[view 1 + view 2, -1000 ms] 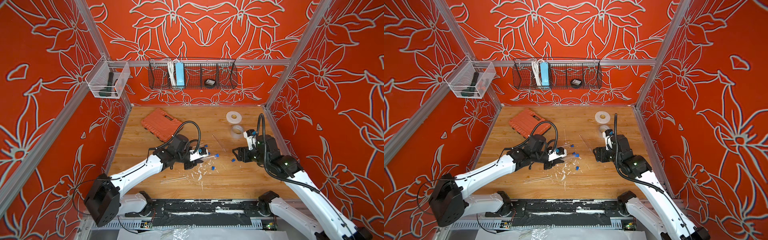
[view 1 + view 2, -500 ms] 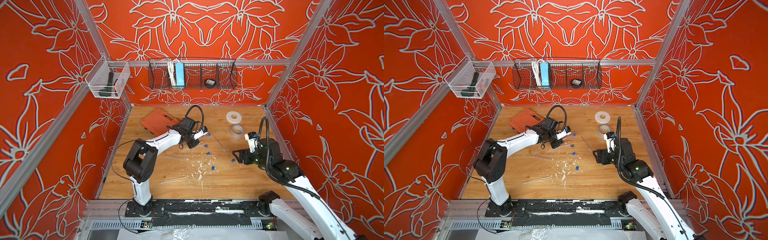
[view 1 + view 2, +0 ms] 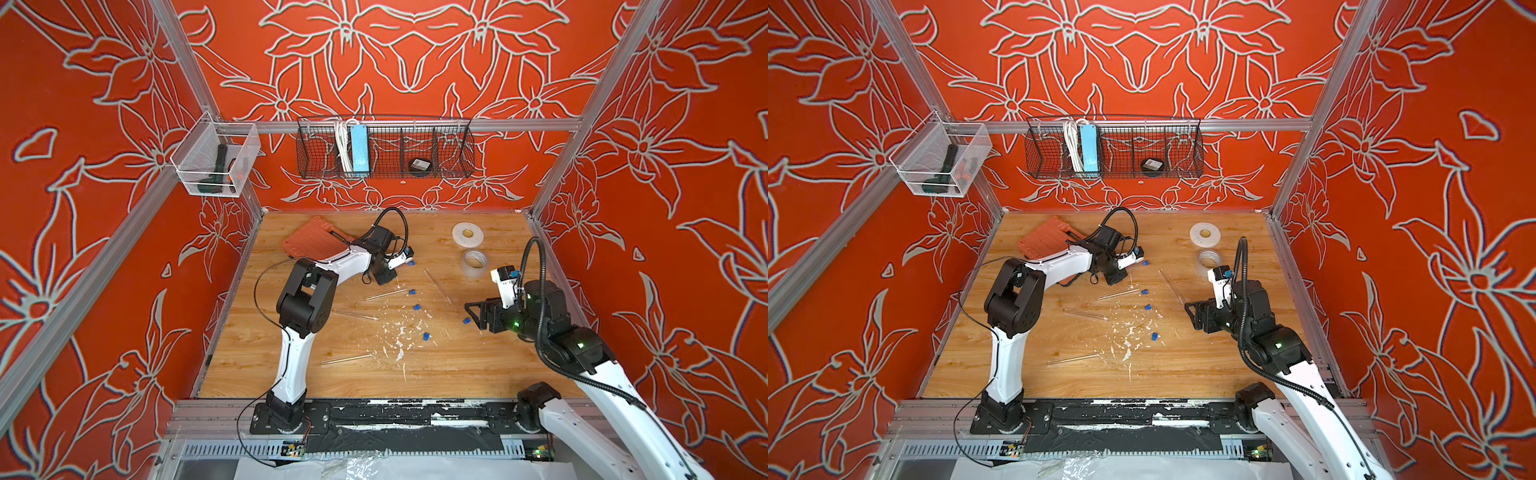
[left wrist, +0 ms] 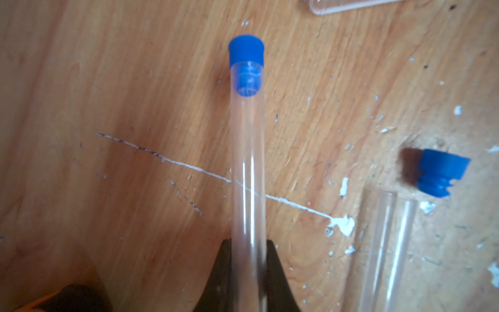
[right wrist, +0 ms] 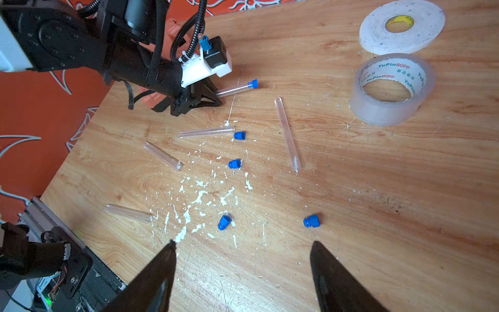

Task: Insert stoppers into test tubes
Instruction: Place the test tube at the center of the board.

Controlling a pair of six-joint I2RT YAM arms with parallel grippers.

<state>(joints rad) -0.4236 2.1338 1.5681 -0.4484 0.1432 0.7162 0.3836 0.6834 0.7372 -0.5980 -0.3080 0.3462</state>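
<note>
- The orange case (image 3: 316, 239) is seen at the far left, close by the left arm (image 3: 345, 266). It could be bumped if the arm is swung back.
- The clear tape roll (image 5: 391, 108) is set at the far right, near one loose test tube (image 5: 287, 135). That tube could be rolled against it.
- The right gripper (image 5: 243, 244) is held wide and empty at the right. The loose stopper (image 5: 311, 222) beside it could be flicked away if the jaws are brought down crooked.
- The left gripper (image 4: 248, 244) is closed tight on the capped test tube (image 4: 248, 151), at the far middle. The tube could be cracked if it is dropped.
- Three more open test tubes (image 5: 206, 132) are spread over the middle and near left. Being see-through, they could be missed or knocked.
- The blue stopper (image 4: 246, 51) in the held tube seems pushed in, but how firmly cannot be told; it could be popped out.
- Three other stoppers (image 5: 234, 164) are scattered in the middle among white flakes (image 5: 199, 195), which could be pinched too.
</note>
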